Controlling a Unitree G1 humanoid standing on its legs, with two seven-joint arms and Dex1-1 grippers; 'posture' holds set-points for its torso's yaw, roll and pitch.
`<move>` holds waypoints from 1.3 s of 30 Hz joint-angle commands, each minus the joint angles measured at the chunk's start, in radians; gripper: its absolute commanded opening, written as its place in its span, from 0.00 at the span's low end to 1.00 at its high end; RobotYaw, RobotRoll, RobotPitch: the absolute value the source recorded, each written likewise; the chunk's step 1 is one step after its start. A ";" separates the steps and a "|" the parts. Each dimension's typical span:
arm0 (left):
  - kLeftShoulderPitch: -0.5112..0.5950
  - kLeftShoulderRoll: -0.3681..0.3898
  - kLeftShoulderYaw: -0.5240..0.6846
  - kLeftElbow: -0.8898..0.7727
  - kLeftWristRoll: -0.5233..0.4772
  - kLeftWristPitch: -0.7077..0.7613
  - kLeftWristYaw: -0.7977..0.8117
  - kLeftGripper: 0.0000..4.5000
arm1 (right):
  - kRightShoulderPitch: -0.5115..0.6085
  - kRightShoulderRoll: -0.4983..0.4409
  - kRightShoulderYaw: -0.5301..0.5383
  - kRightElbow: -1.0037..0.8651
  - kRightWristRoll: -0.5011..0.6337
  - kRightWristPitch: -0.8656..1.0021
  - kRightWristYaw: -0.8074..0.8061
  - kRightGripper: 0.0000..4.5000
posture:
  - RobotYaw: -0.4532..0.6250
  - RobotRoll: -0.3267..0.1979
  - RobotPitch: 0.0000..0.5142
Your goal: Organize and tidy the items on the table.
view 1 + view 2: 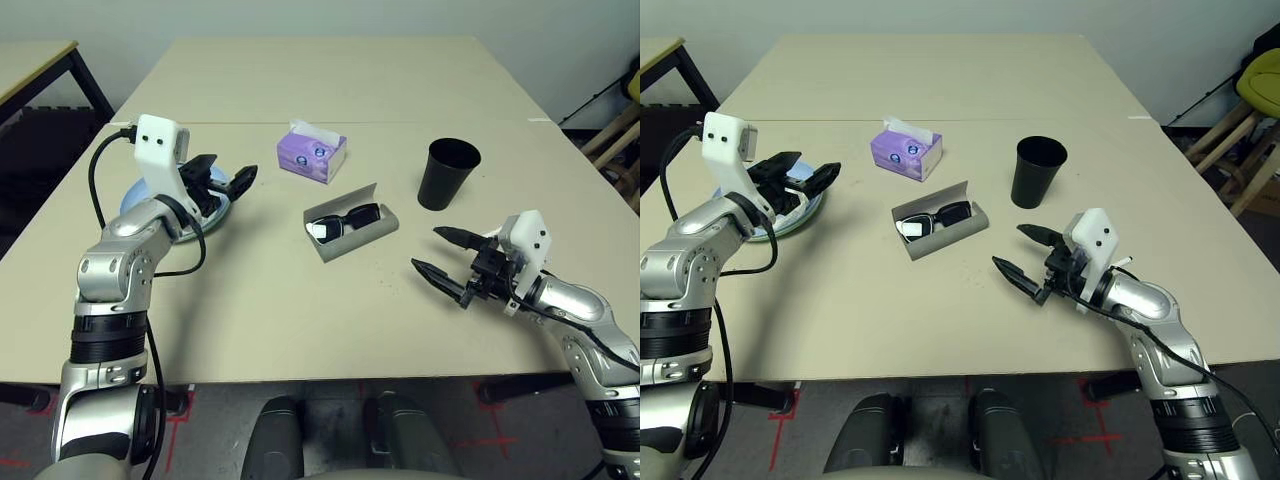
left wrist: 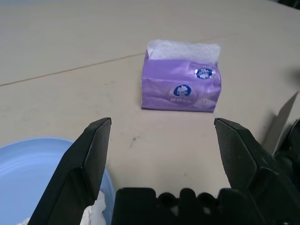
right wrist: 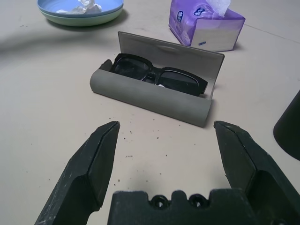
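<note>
Black left fingers: spread wide, holding nothing, hovering over the stacked blue and green plates near the tabletop's left edge
Black right fingers: spread wide, holding nothing, above bare tabletop towards the front right, aimed at the case
Grey glasses case: lid up, mid-tabletop, black sunglasses lying inside
Crumpled tissue: lying in the top plate
Black cup: upright, beyond the right fingers, towards the right edge
Purple tissue box: beyond the case, towards the far edge
Risk: the open case is light and would likely slide or tip the sunglasses out if a finger pushes one end; a wide sweep by the right arm could topple the cup
</note>
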 commanded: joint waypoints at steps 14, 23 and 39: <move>-0.045 -0.053 -0.146 0.131 0.129 -0.145 -0.116 0.91 | -0.006 -0.008 0.002 0.001 0.006 -0.021 0.004 1.00 | 0.46 0.62 0.12; -0.040 -0.065 -0.202 0.154 0.215 -0.264 -0.145 0.15 | -0.018 -0.012 -0.005 -0.015 0.019 -0.006 0.003 1.00 | 0.45 0.62 0.13; -0.040 -0.092 -0.240 0.179 0.304 -0.363 -0.153 0.00 | -0.011 -0.005 -0.020 -0.007 0.057 -0.023 0.004 1.00 | 0.45 0.62 0.13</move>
